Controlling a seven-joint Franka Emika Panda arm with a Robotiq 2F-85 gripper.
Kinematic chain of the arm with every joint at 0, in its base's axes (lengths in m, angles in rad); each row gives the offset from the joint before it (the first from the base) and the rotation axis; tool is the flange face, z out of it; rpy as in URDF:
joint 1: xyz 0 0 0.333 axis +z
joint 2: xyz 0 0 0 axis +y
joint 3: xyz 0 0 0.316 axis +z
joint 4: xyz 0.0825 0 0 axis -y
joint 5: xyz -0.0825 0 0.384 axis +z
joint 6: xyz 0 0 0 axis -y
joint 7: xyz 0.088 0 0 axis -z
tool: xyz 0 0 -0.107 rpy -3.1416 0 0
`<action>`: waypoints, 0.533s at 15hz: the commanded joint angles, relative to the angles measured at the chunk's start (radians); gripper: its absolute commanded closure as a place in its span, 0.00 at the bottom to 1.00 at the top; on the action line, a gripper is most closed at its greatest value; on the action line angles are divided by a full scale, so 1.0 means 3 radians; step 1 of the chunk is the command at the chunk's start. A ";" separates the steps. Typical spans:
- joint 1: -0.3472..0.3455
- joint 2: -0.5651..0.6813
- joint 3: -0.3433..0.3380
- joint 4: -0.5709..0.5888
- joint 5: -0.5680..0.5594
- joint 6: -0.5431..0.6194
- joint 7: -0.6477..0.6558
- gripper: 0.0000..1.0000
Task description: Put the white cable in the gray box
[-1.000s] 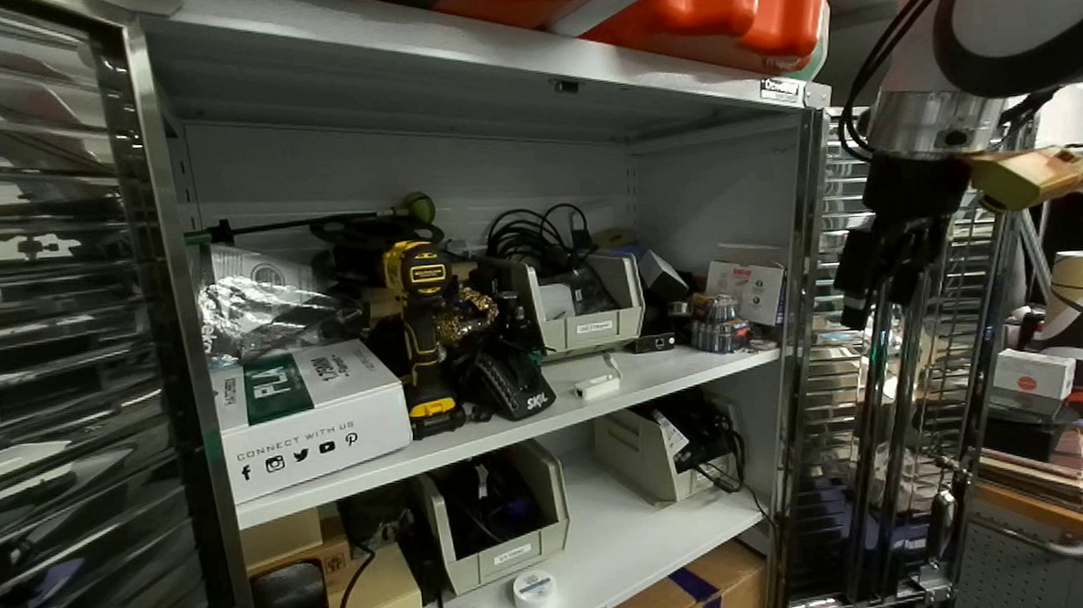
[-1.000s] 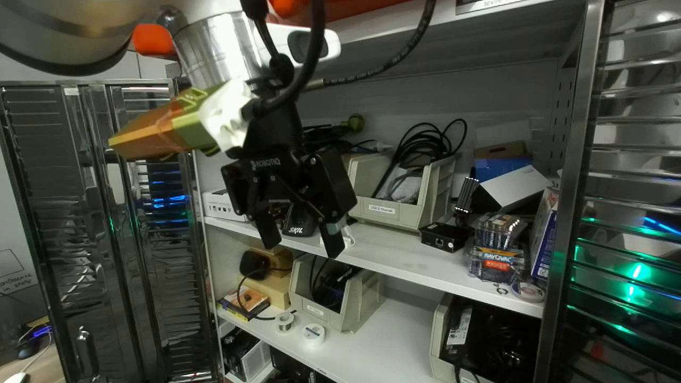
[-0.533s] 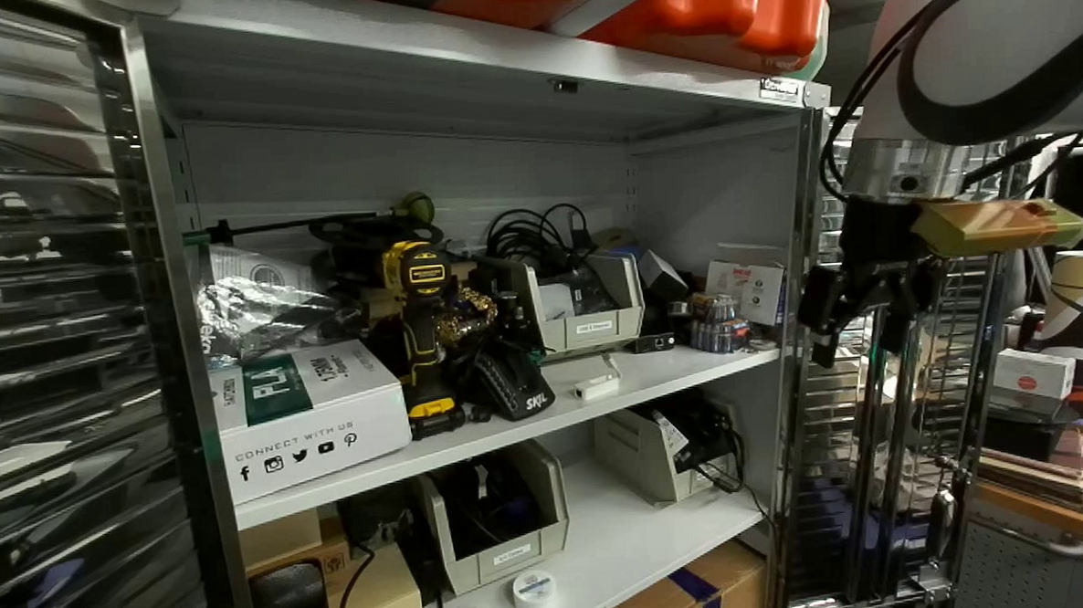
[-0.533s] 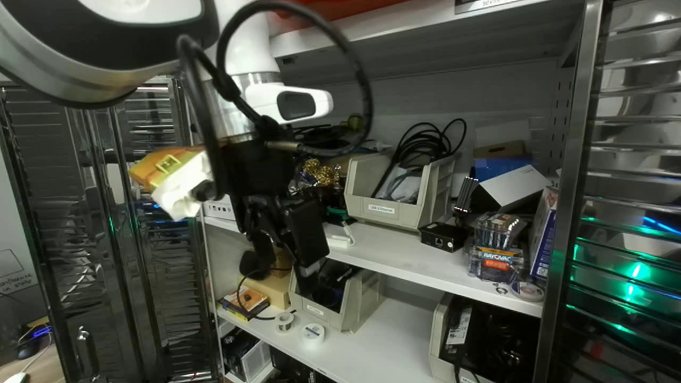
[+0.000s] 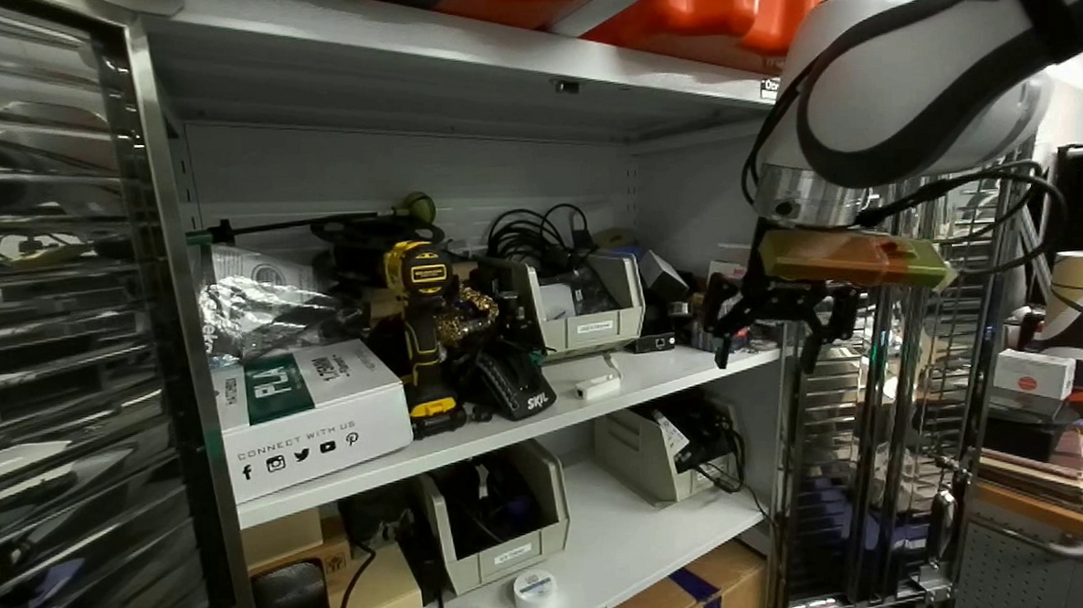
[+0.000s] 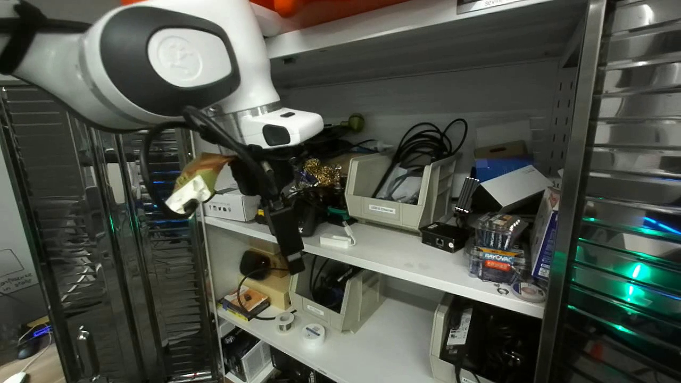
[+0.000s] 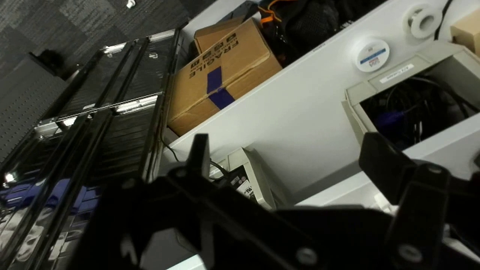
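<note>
White cable (image 5: 598,386), gray box (image 6: 407,215), yellow-black drill (image 5: 423,346), black hand (image 5: 767,358)

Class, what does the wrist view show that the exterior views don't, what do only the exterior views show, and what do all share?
Only the wrist view: carpeted floor and FRAGILE lettering on a cardboard box.

Only the exterior views: orange cases overhead and the robot's white arm. The white cable shows in both; a white patch low in the wrist view may be it.

Shared: the gripper and a lower-shelf gray bin.
</note>
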 commanded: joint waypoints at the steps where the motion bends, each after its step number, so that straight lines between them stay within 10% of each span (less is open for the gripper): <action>1: -0.0052 0.0508 0.0089 0.0471 -0.0045 0.0204 0.0448 0.00; 8: 0.0185 0.1331 0.0032 0.1399 -0.0286 0.0135 0.0980 0.00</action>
